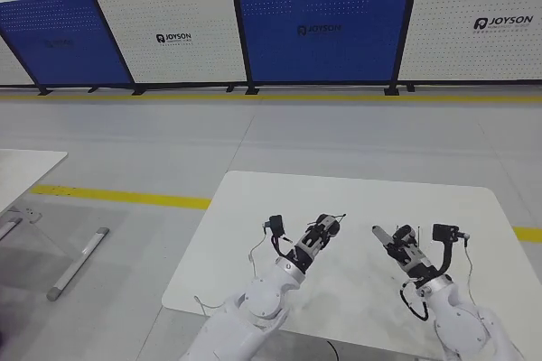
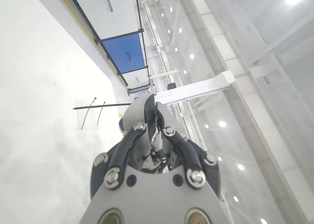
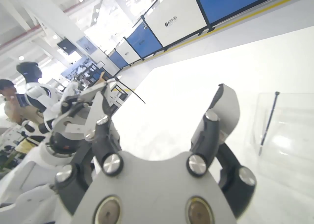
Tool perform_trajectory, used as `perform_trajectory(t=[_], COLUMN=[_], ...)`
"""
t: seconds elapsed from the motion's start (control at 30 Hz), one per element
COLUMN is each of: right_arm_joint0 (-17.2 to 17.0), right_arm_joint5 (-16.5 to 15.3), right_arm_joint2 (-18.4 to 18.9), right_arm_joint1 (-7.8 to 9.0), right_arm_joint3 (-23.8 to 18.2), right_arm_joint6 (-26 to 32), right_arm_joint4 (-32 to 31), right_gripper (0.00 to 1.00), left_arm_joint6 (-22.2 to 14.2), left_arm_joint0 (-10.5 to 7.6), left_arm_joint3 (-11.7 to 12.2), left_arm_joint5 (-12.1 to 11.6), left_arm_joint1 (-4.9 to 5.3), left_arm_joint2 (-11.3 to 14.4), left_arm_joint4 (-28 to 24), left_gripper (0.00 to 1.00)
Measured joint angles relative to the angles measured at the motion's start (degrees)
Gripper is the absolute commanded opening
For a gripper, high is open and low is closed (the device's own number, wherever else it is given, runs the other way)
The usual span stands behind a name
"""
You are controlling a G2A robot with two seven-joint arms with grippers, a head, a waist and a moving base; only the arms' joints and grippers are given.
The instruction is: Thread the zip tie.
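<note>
My left gripper [image 1: 325,226] hangs over the middle of the white table [image 1: 361,194], shut on a thin black zip tie [image 2: 103,106]. The tie's free end sticks out sideways past the fingertips [image 2: 150,102]. The right wrist view shows this same zip tie [image 3: 133,92] jutting from the far gripper. Just to the right, my right gripper [image 1: 393,237] stands open, and nothing lies between its fingers [image 3: 227,104]. Two more black zip ties [image 2: 88,112] lie on the table beyond the left gripper. One of those two rests in a clear tray [image 3: 289,136].
The clear tray sits on the table close beside the right gripper. The table's far edge [image 1: 343,177] and left edge border open grey floor. A second white table [image 1: 18,171] stands off to the left, with a grey bar [image 1: 77,263] on the floor near it.
</note>
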Motion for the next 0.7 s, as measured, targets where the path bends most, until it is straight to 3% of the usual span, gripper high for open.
perform_trajectory(t=[0.2, 0.37, 0.7], right_arm_joint0=[-3.5, -5.0, -4.9], right_arm_joint5=[0.0, 0.0, 0.1], right_arm_joint2=[4.2, 5.5, 5.5], right_arm_joint1=[0.89, 1.25, 1.24], right_arm_joint3=[-3.7, -5.1, -5.1], right_arm_joint6=[-2.0, -3.0, -3.0], right_arm_joint4=[6.6, 11.7, 11.6], right_gripper=[1.00, 1.00, 1.00], left_arm_joint6=[-1.6, -0.9, -0.8], left_arm_joint0=[1.58, 3.23, 3.24], left_arm_joint3=[-0.5, -1.3, -1.3], left_arm_joint5=[3.0, 2.5, 2.5], left_arm_joint1=[0.72, 1.07, 1.07], left_arm_joint2=[-2.6, -5.0, -5.1], left_arm_joint4=[0.0, -1.9, -1.9], left_gripper=[0.00, 0.00, 0.00])
